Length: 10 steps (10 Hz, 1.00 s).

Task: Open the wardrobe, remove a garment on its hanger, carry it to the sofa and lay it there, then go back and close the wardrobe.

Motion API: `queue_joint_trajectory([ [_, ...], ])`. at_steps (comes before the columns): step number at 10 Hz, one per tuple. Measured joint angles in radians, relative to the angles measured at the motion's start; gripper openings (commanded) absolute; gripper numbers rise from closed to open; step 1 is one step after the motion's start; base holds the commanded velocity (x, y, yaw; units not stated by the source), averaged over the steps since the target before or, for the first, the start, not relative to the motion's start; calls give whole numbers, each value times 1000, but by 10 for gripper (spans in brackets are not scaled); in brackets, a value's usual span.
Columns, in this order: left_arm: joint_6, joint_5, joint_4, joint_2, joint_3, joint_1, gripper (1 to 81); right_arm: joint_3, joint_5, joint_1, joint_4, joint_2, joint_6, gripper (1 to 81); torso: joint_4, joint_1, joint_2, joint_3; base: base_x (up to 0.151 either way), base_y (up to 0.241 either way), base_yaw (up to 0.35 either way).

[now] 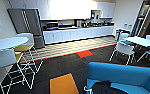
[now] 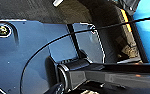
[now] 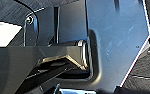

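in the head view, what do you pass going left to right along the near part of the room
white wire-legged bar stool → orange square carpet tile → black garment lying on the sofa seat → bright-blue upholstered sofa

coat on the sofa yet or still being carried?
On the sofa. In the head view the black coat lies on its blue seat, at the near edge. Cannot tell whether it is spread flat.

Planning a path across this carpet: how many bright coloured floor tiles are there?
2: an orange tile in front, left of the sofa, and a red tile farther off by the striped kitchen floor. Furniture may hide others.
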Motion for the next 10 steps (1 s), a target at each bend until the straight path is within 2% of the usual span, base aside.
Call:
queue_joint_trajectory([
  [10, 0, 3, 0, 8, 0, 3, 811, 0, 0, 1, 0, 0, 0, 811, 0, 0, 0, 0, 0, 0, 298],
])
